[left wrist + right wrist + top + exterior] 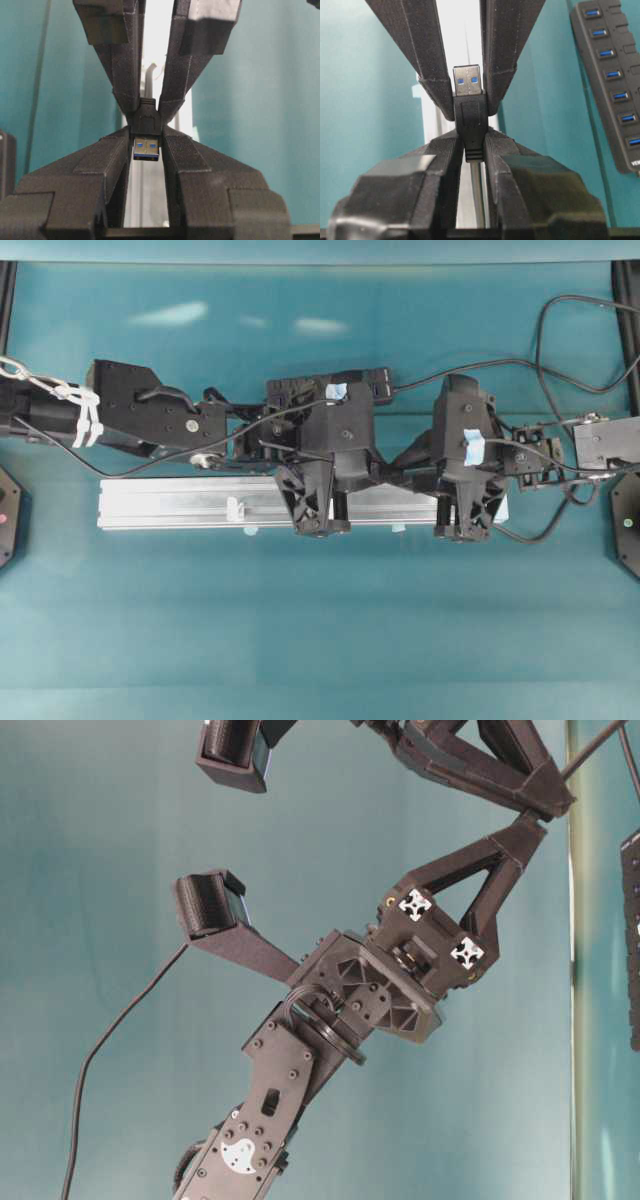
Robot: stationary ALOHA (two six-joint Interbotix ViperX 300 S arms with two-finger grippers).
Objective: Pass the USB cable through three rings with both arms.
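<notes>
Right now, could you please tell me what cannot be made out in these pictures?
- Overhead: one ring shows on the rail; the arms cover the others.
- Wrist views: left gripper and right gripper hide whether the USB cable passed any ring.
- Table-level: rail and rings are out of frame.
- Right wrist: the hub is cut off by the right edge.

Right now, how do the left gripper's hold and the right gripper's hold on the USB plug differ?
The left gripper pinches the USB plug at its front, just behind the metal tip; the right gripper pinches its rear, by the strain relief. The tip points in between the left gripper's fingers, while the cable runs back between the right gripper's. Both are shut on the same plug, meeting nose to nose.
</notes>
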